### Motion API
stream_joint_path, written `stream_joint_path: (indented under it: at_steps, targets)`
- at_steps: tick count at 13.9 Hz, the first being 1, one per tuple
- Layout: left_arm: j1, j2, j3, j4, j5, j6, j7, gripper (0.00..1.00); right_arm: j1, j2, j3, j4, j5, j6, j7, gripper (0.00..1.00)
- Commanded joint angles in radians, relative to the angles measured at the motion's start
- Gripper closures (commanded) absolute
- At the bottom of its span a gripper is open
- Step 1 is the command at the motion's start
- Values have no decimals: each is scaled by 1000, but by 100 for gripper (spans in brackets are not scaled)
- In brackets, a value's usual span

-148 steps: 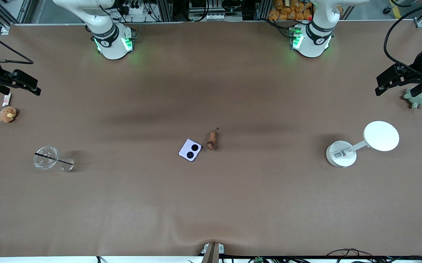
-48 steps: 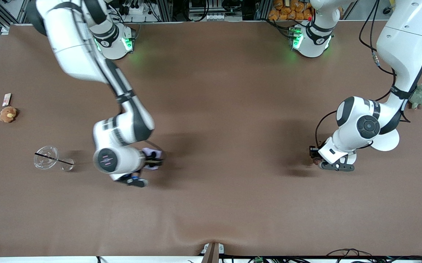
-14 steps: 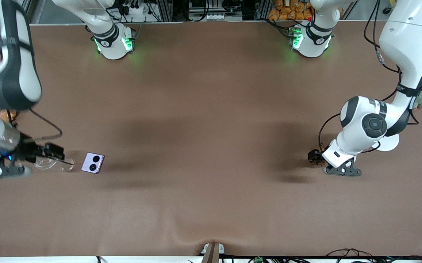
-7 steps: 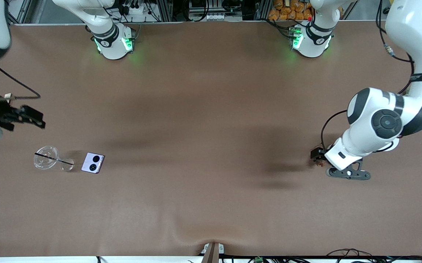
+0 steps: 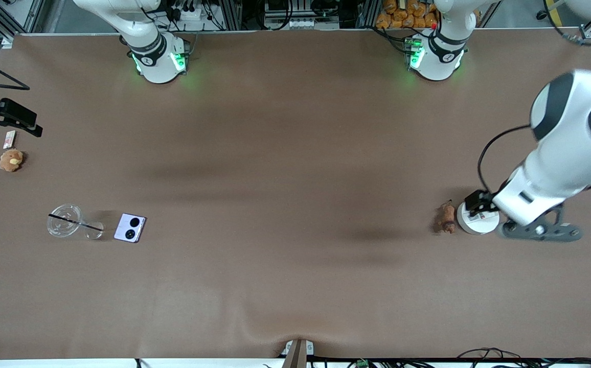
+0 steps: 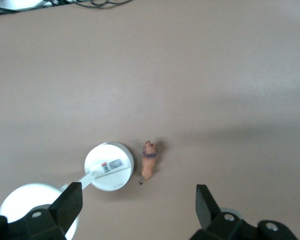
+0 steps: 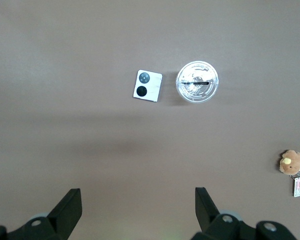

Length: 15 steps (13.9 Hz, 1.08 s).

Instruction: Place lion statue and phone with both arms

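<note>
Front view: the lion statue (image 5: 447,217) now lies free on the table, just beside the white lamp base (image 5: 472,223), and the left gripper (image 5: 515,217) has lifted off above that base. The phone (image 5: 130,228) rests beside the clear cup (image 5: 65,221); the right gripper (image 5: 6,118) has retreated upward.

Left wrist view: fingers (image 6: 69,204) spread wide, empty, the statue below.

Right wrist view: fingers (image 7: 68,207) wide too. Both placements look done.

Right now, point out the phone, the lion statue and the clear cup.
phone (image 5: 130,228), front view, middle of its lavender face.
lion statue (image 5: 447,217), front view, its brown body.
clear cup (image 7: 197,82), right wrist view, its round top.
</note>
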Motion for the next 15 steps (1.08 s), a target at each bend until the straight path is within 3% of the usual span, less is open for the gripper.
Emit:
stream_joint_path:
  at_steps: [1, 3, 6, 8, 9, 12, 15]
  targets:
    - [9, -113, -6, -14, -15, -62, 4, 0, 19, -24, -7, -21, 10, -1, 20, 0]
    - [2, -178, 31, -16, -118, -65, 4, 0, 22, -21, -5, -6, 8, -1, 20, 0]
    - [-239, -295, 369, -74, -245, -120, 67, 0, 22, -23, -7, -4, 8, -25, 34, 0]
    - [-325, -363, 501, -138, -295, -131, 110, 0, 19, -17, -8, -3, 8, -21, 48, 0]
    - [-351, -384, 537, -161, -295, -140, 142, 0, 22, -20, -7, -3, 0, -27, 46, 0]
    - [-376, -424, 551, -193, -298, -211, 176, 0, 16, -20, -10, -1, -3, -27, 45, 0]
    - [-394, -512, 553, -293, -299, -162, 176, 0, 19, -17, -10, -3, 2, -28, 45, 0]
